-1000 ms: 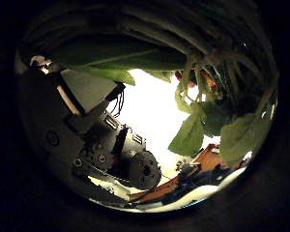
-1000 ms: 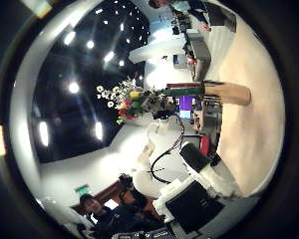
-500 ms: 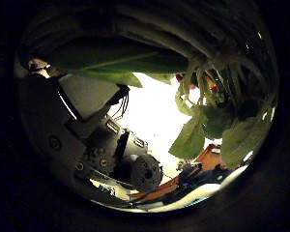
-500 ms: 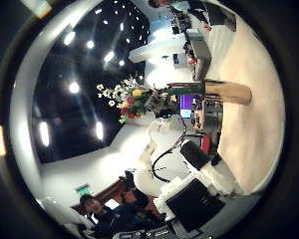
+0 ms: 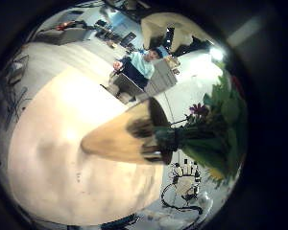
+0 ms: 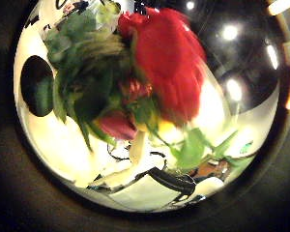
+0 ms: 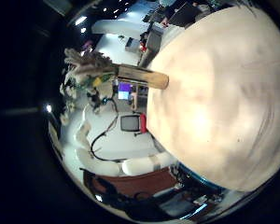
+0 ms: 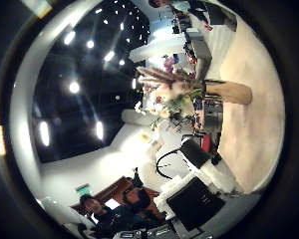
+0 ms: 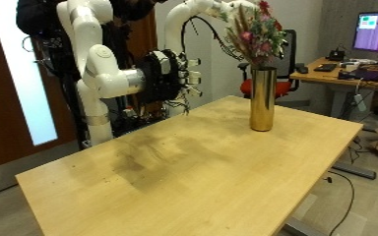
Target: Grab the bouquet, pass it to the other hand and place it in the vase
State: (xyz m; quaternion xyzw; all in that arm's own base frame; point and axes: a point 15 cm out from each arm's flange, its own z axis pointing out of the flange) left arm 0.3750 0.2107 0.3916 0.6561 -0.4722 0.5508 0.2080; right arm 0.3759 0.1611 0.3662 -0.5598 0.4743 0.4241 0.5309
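The fingers of the right hand (image 9: 179, 77) are straight and spread apart, and they hold nothing. They stick out sideways over the far end of the pale wooden table (image 9: 176, 167), toward the tall shiny gold metal vase (image 9: 261, 98). The hand is black and white and sits at the end of a fat white arm that bends in from the side. It is well apart from the vase.

The bunch of red and pink flowers with green leaves (image 9: 261, 34) stands in the vase. Its stems go straight down into the vase and its flowers point up, so it is upright. The vase is a thin round tube, and it stands on the far part of the table.

The left arm curves over high behind the flowers. You cannot tell how the left hand's fingers are. In its thumb side view the red flowers (image 6: 135, 77) fill most of the picture, so that palm is very close to them.
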